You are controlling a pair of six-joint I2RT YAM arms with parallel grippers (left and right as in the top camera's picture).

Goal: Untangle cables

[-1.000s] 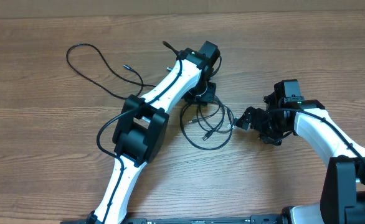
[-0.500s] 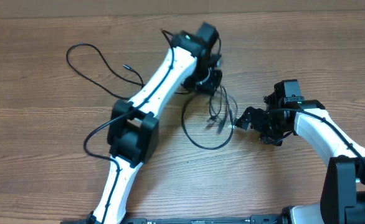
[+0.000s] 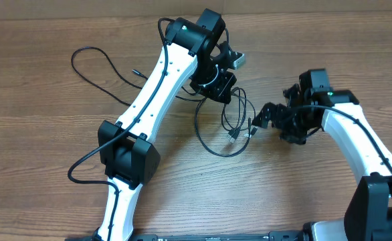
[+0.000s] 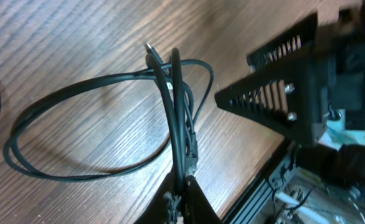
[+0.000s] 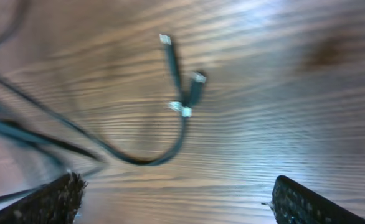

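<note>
"Where are the cables?"

"A bunch of thin black cables [image 3: 217, 130] is in the middle of the wooden surface [image 3: 42, 167], between the two hands. Part of it makes a big loop [image 3: 206, 144] on the wood."

"What is the left hand doing?"

"The left hand [image 3: 217, 86] is pinched tight on a few strands of that bunch. In the left wrist view its fingers [image 4: 200, 210] meet at the bottom, and the strands run up from them."

"And the right hand?"

"The right hand [image 3: 257, 124] is just beside the loop, on its right side. In its own view its two fingers [image 5: 55, 198] are far apart and nothing is between them. Small plugs [image 5: 184, 93] with silver tips show in front of them."

"Is there anything more?"

"Yes. One more cable [image 3: 92, 63] lies well off to the left in a wide curl. It runs back toward the left arm [image 3: 156, 87]."
</note>
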